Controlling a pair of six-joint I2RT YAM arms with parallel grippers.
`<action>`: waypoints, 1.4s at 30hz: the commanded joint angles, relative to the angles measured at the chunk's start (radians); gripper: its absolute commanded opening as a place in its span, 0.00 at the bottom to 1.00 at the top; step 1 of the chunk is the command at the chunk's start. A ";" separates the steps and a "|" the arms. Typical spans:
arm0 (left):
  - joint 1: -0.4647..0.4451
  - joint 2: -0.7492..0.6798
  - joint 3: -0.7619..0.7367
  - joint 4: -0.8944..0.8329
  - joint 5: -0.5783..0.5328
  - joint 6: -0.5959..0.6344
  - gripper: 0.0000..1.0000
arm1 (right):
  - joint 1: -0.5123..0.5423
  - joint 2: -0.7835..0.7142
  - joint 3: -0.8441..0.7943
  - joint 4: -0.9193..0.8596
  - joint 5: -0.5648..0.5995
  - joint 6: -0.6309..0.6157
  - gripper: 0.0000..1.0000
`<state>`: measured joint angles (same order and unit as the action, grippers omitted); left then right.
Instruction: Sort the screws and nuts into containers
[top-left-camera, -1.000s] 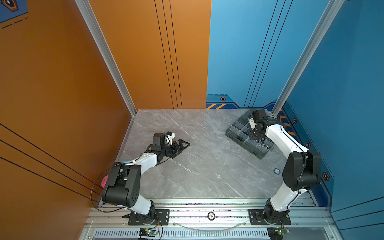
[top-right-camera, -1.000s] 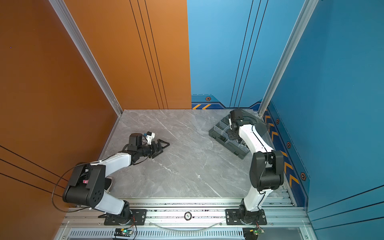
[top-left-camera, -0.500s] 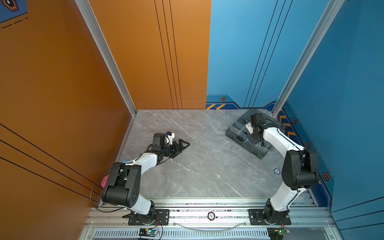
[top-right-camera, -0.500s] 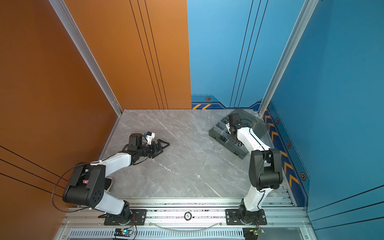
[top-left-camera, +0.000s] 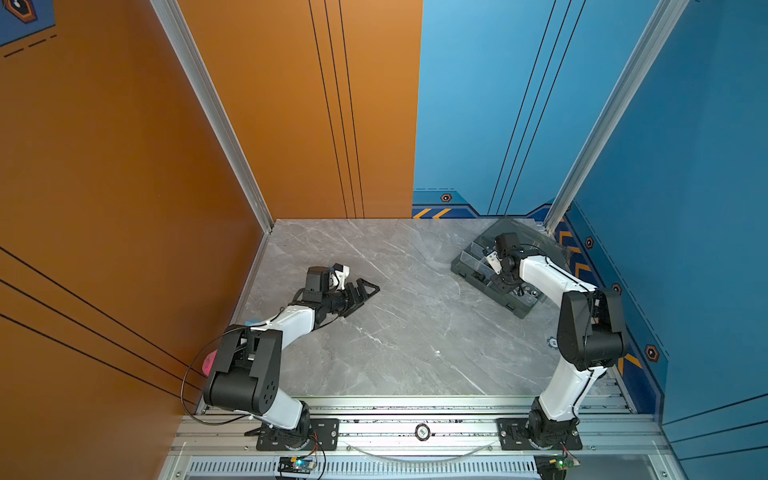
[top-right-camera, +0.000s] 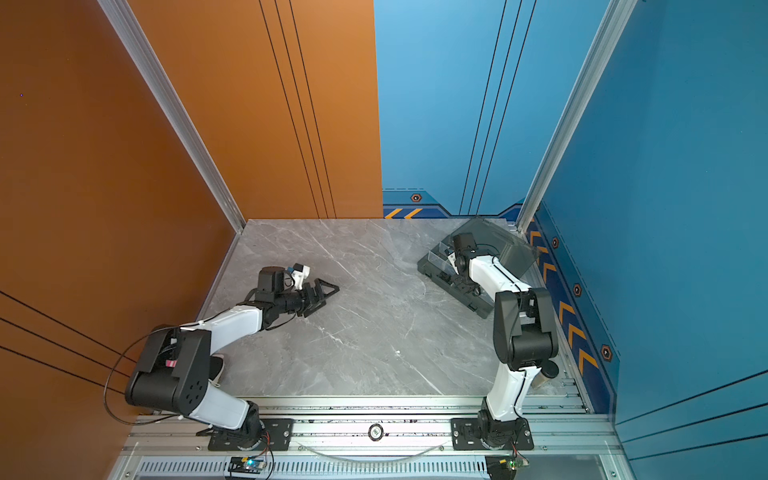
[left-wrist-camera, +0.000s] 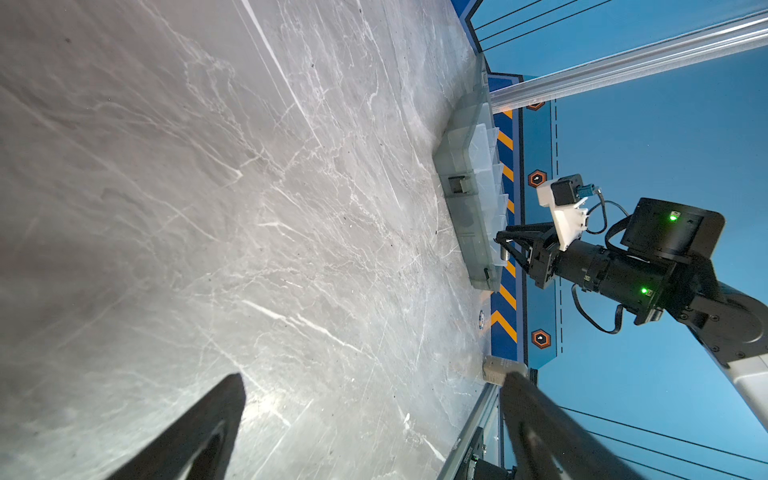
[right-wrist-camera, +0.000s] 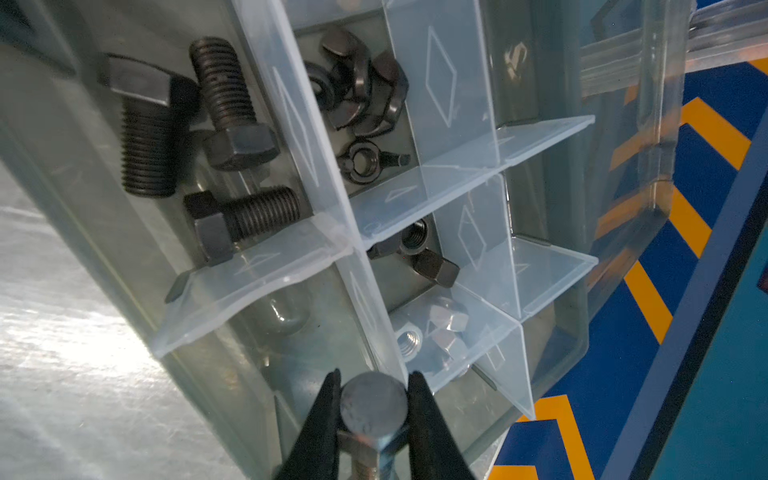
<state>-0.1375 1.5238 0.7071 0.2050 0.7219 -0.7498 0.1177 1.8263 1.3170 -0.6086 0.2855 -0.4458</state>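
The right claw (right-wrist-camera: 374, 384) is clenched on the silver hex-head bolt (right-wrist-camera: 372, 405). It pinches the bolt by its sides at the very fingertips, so loosening the jaws should let it drop straight down.

The claw hangs over the open organiser box (top-left-camera: 467, 266). The tinted lid (top-left-camera: 524, 232) is swung back on the far side of the claw, clear of its reach.

Just ahead of the tips, behind a pale divider (right-wrist-camera: 291, 266), sit the silver hex nuts (right-wrist-camera: 440, 332). Further ahead are the black hex nuts (right-wrist-camera: 432, 266), and beyond them the black winged nuts (right-wrist-camera: 357, 91). In the row alongside lie three black bolts (right-wrist-camera: 232, 104).

Each kind has its own compartment. The silver bolt therefore seems meant for the section directly under the claw, beside the nuts and not among them. What that section already holds is blurred by the plastic.

The left claw (top-left-camera: 371, 287) is spread open and empty. It is turned on its side low over the worktop (top-left-camera: 395, 332), well apart from the box, probably parked to leave the right arm room.
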 joint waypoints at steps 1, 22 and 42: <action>-0.004 -0.023 0.014 -0.020 -0.012 0.005 0.98 | 0.010 0.031 0.001 -0.008 0.010 -0.005 0.06; -0.005 -0.066 0.036 -0.077 -0.033 0.034 0.97 | 0.011 -0.025 0.035 -0.074 -0.045 0.074 0.41; -0.041 -0.500 -0.036 -0.191 -0.608 0.423 0.98 | -0.152 -0.568 -0.399 0.423 -0.449 0.485 0.60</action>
<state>-0.1738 1.0512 0.7067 0.0265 0.2802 -0.4236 0.0181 1.2850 0.9932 -0.3527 -0.0658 -0.0841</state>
